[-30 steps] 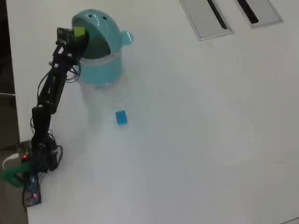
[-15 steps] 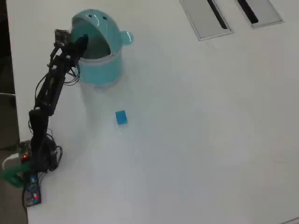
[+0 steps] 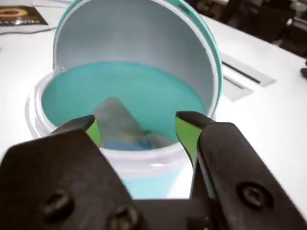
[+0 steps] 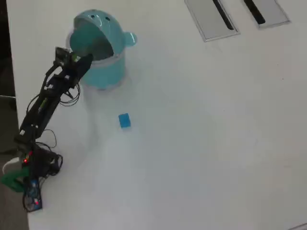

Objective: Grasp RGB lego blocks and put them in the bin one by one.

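- Blue lego block (image 4: pixel 124 120): I am seeing it lying alone on the white table (image 4: pixel 201 134), well apart from the bin.
- Bin (image 4: pixel 103 48): standing upright, hood raised; blurred contents inside, colours unclear.
- Gripper (image 3: pixel 139 132): I am holding it at the bin's mouth, fingers (image 3: pixel 188 132) spread, gripping nothing.
- Grey panels (image 4: pixel 211 19): lying at the table's far edge.

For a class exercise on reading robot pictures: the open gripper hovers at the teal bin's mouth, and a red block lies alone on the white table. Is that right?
Not quite: the block on the table is blue, not red, as the overhead view shows. The rest holds: the gripper is open at the mouth of the bin.
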Robot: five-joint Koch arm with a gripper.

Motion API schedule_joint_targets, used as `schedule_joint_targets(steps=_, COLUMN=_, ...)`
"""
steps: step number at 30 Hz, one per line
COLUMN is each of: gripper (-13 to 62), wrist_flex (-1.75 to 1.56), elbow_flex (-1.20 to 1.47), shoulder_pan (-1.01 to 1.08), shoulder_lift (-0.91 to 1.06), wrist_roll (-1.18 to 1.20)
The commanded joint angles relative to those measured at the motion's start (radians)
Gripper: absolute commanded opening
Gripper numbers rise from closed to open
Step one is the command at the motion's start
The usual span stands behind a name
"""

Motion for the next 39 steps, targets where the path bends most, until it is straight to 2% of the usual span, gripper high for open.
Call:
schedule_joint_targets(steps=1, gripper=29.3, wrist_flex=-0.084, elbow_flex=0.014, shoulder_pan=0.034, shoulder_lift=0.101, wrist_roll=-0.017)
schedule_joint_targets(steps=9, gripper=30.1, wrist_flex=-0.155, elbow_flex=0.307, shoulder_pan=0.129, shoulder_lift=0.287, wrist_roll=-0.048)
schedule_joint_targets(steps=20, gripper=31.5, wrist_flex=-0.333, elbow_flex=0.719, shoulder_pan=0.183, shoulder_lift=0.426, wrist_roll=-0.074)
schedule_joint_targets(steps=39, gripper=30.4, wrist_flex=-0.324, elbow_flex=0.934, shoulder_pan=0.275, shoulder_lift=0.431, wrist_roll=-0.049)
